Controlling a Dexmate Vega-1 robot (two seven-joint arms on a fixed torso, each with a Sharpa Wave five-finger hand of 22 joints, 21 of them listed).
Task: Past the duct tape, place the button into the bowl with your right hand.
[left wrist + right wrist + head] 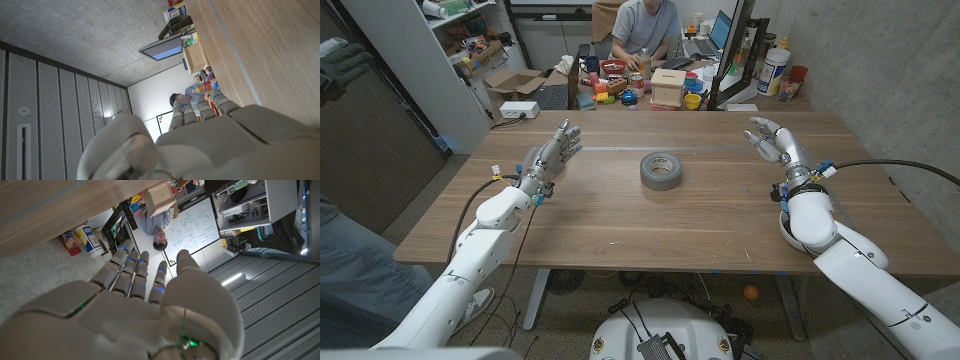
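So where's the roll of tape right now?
In the head view, the duct tape lies flat near the middle of the table, between the left hand and right hand.

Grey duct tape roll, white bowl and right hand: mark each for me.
Grey duct tape roll (660, 170), head view, on its top ring face.
White bowl (784, 229), head view, on the rim showing beside the right forearm.
Right hand (775, 143), head view, on its back.

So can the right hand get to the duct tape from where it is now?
Probably yes. The right hand is open above the table's right side, and bare wood lies between it and the duct tape at the table's middle. Nothing stands in the path; whether the arm reaches that far is a guess.
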